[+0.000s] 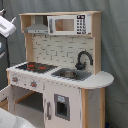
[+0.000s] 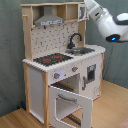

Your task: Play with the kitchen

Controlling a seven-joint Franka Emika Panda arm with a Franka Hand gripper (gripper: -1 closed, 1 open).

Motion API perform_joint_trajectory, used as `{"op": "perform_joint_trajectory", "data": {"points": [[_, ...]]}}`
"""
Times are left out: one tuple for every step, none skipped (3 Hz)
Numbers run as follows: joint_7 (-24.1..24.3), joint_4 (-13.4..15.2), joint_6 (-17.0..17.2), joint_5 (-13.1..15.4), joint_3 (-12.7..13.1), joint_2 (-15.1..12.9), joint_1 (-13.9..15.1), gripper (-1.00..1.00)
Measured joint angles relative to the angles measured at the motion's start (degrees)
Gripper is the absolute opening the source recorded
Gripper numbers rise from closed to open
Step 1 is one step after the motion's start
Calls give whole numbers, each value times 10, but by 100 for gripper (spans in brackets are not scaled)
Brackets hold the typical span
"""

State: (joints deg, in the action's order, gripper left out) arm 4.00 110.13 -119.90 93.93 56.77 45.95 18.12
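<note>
The kitchen [image 1: 60, 75] [image 2: 62, 65] is a tall toy of pale wood and white panels. Both exterior views show its black hob with red rings [image 1: 36, 66] [image 2: 52, 59], black faucet [image 1: 84, 59] [image 2: 75, 40], sink [image 1: 70, 75] [image 2: 82, 50] and grey hood [image 1: 36, 27] [image 2: 50, 20]. In the second exterior view its oven door [image 2: 70, 102] hangs open, swung out sideways. My white arm [image 2: 105, 20] hovers by the kitchen's upper right corner, apart from it. A white boxy end of the arm, my gripper [image 1: 6, 25], shows at the first exterior view's left edge.
A white microwave panel [image 1: 65, 24] sits in the kitchen's top shelf. Below the sink is a narrow white door with a dark inset [image 1: 61, 106] [image 2: 91, 75]. A wooden floor [image 2: 112, 107] lies around the kitchen, with a grey curtain [image 1: 115, 45] behind.
</note>
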Motion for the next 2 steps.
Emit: {"op": "perform_joint_trajectory", "data": {"points": [[47,0,27,-1,23,-1,19,100],[94,-1,53,-4,45,-1,40,100]]}}
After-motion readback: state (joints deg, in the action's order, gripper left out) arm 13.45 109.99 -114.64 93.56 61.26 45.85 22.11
